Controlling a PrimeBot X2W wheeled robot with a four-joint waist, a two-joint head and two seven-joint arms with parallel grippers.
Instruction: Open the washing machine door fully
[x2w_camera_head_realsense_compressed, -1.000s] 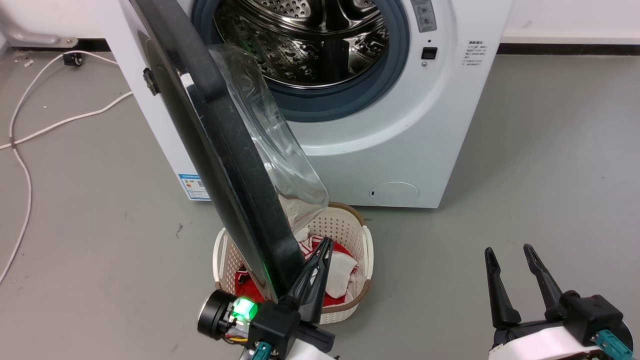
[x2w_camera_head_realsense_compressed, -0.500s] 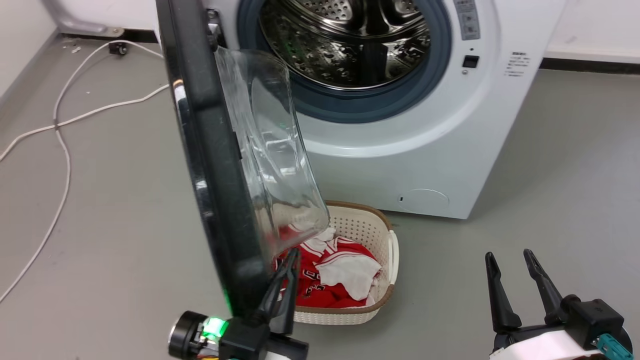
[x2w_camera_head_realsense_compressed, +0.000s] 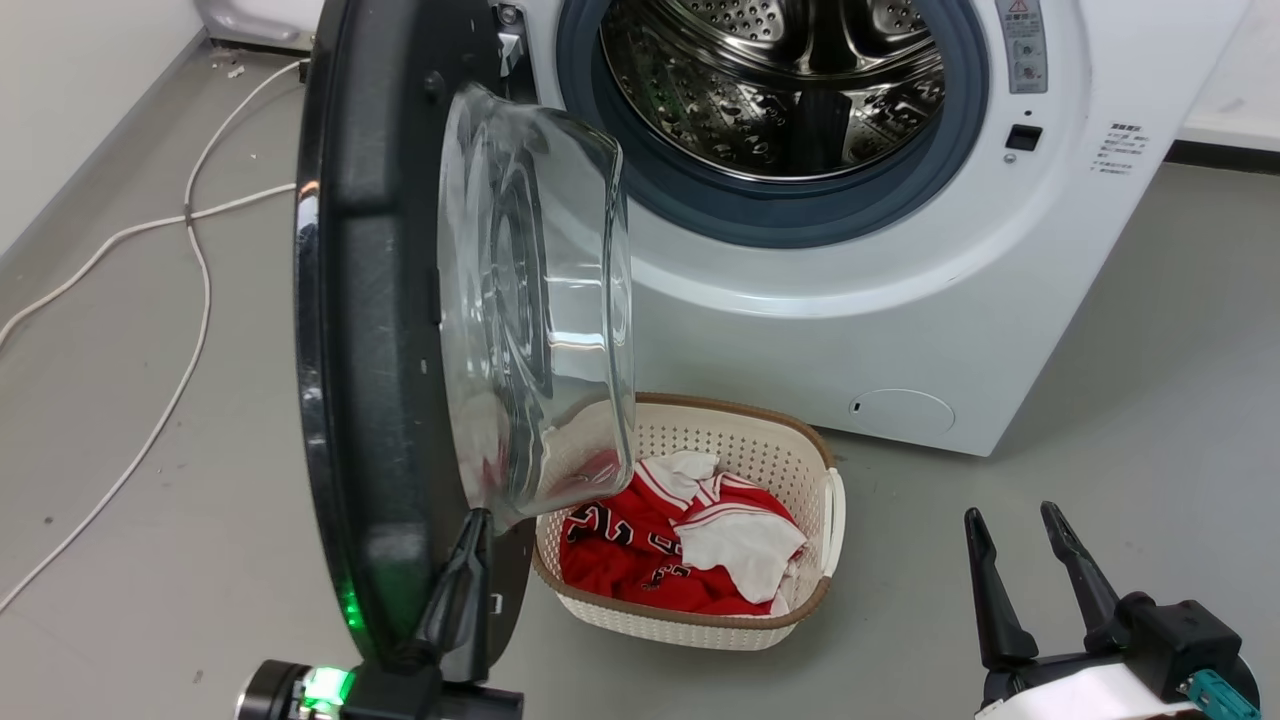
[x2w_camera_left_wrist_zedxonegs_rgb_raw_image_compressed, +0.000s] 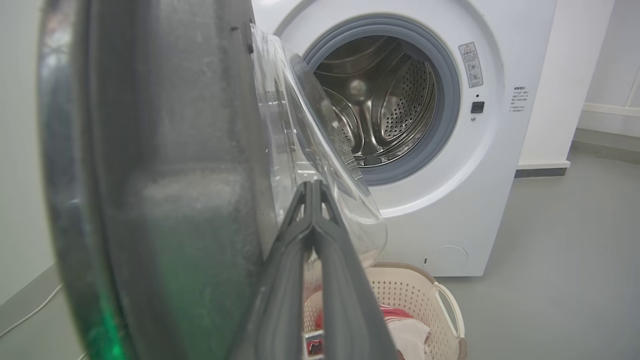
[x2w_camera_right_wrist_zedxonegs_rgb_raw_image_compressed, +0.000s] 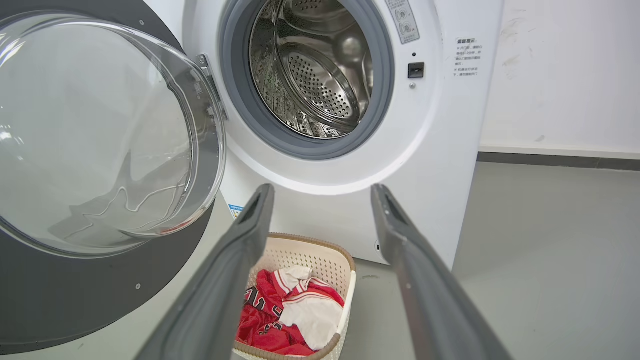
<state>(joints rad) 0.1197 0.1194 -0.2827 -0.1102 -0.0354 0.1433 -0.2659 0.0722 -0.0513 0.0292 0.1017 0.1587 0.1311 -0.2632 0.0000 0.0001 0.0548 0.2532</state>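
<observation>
The washing machine door (x2w_camera_head_realsense_compressed: 365, 330) stands swung out to the left of the white machine (x2w_camera_head_realsense_compressed: 900, 330), black rim edge-on, clear glass bowl (x2w_camera_head_realsense_compressed: 530, 300) bulging right. Its metal hinge (x2w_camera_head_realsense_compressed: 505, 45) sits at the machine's upper left. My left gripper (x2w_camera_head_realsense_compressed: 476, 520) is shut, fingers lying against the door's inner face just below the bowl. In the left wrist view the shut left gripper (x2w_camera_left_wrist_zedxonegs_rgb_raw_image_compressed: 312, 186) rises beside the door (x2w_camera_left_wrist_zedxonegs_rgb_raw_image_compressed: 165, 210). My right gripper (x2w_camera_head_realsense_compressed: 1008, 512) is open at lower right, well apart from the door. In the right wrist view the right gripper (x2w_camera_right_wrist_zedxonegs_rgb_raw_image_compressed: 321, 189) frames the machine, the door (x2w_camera_right_wrist_zedxonegs_rgb_raw_image_compressed: 75, 295) at left.
The grey-ringed steel drum mouth (x2w_camera_head_realsense_compressed: 780, 90) is uncovered. A cream laundry basket (x2w_camera_head_realsense_compressed: 835, 500) with red and white clothes stands on the floor under the door's swing. A white cable (x2w_camera_head_realsense_compressed: 190, 230) trails across the grey floor at left, near a wall (x2w_camera_head_realsense_compressed: 70, 90).
The head camera has turned. The door has swung further out to the left, showing more of its inner face, and my shut left gripper has moved left with it. The right gripper has moved a little too, though it keeps its place in the head view.
</observation>
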